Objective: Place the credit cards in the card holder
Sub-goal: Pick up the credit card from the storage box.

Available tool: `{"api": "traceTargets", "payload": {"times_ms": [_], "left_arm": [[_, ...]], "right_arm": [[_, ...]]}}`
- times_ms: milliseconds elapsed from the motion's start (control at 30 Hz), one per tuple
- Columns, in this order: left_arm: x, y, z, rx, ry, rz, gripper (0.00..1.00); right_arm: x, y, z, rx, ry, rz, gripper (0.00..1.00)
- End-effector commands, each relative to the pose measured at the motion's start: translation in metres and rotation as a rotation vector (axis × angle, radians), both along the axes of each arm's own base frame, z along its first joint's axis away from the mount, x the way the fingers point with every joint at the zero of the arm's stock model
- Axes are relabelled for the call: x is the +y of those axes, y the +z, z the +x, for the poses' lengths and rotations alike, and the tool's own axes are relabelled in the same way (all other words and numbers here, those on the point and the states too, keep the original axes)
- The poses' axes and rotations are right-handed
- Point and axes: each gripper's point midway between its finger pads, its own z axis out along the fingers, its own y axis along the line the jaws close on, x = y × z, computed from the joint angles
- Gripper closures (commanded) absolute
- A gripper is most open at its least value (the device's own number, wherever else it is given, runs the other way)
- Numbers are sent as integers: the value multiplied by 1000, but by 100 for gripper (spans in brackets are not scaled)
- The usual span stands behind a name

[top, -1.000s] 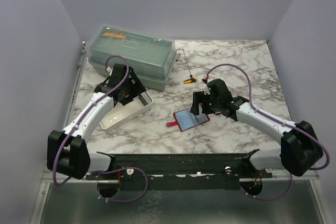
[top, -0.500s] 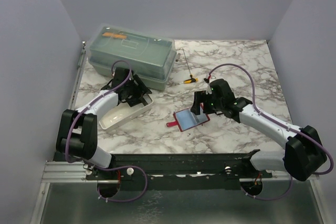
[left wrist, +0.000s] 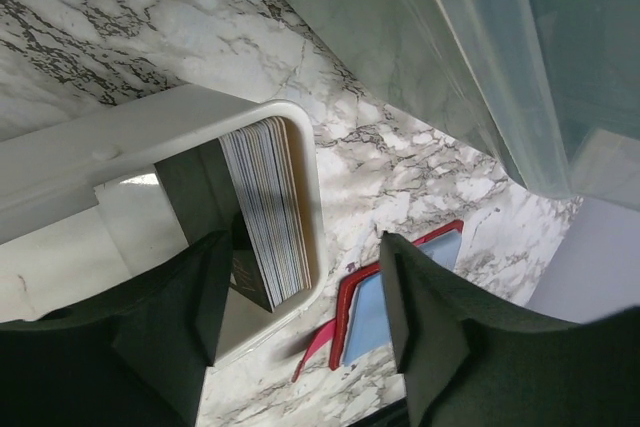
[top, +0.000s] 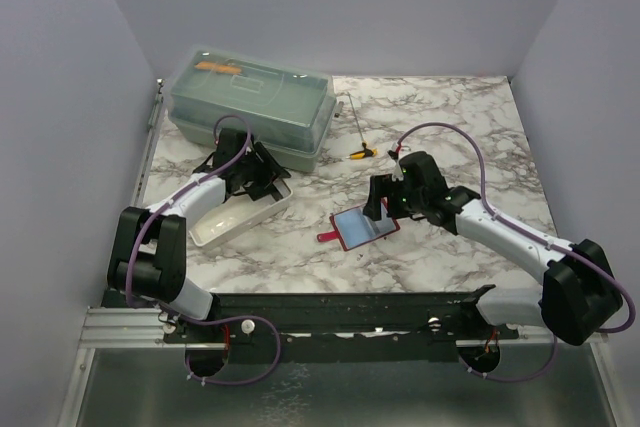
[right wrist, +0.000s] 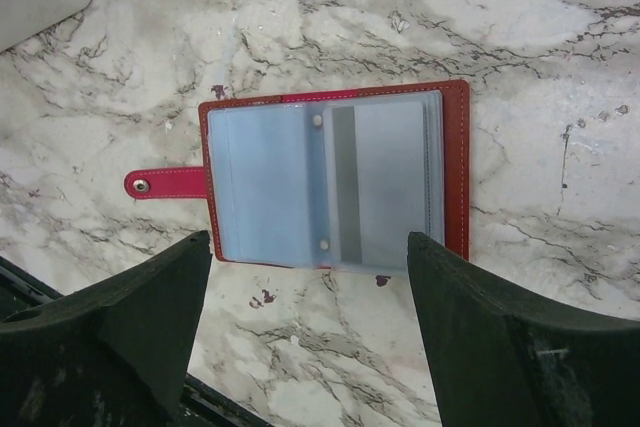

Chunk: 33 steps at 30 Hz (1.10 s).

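Marble table (top: 450, 117), credit cards (left wrist: 265, 207) partly hidden

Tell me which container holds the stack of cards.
The white tray under the left gripper: cards stand on edge against its end. The red card holder lies open.

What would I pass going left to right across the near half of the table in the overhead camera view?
white tray → red card holder, lying open. The storage box and the yellow-handled tool sit farther back and overlap these two sideways, so they are left out of the order.
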Motion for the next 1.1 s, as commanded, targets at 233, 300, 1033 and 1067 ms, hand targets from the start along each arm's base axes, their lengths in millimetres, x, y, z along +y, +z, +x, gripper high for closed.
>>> {"api": "traceTargets", "payload": {"times_ms": [233, 300, 1033, 1067], "left_arm": [[-4, 2, 0, -9, -1, -29, 55], [-4, 1, -1, -8, -1, -29, 59], [5, 7, -16, 58, 13, 10, 100], [5, 8, -17, 61, 15, 9, 100]], "right_arm": [[-3, 1, -6, 1, -1, 12, 18], [-3, 0, -7, 3, 0, 12, 18], [-2, -3, -7, 6, 4, 8, 18], [-3, -3, -7, 7, 3, 7, 18]]}}
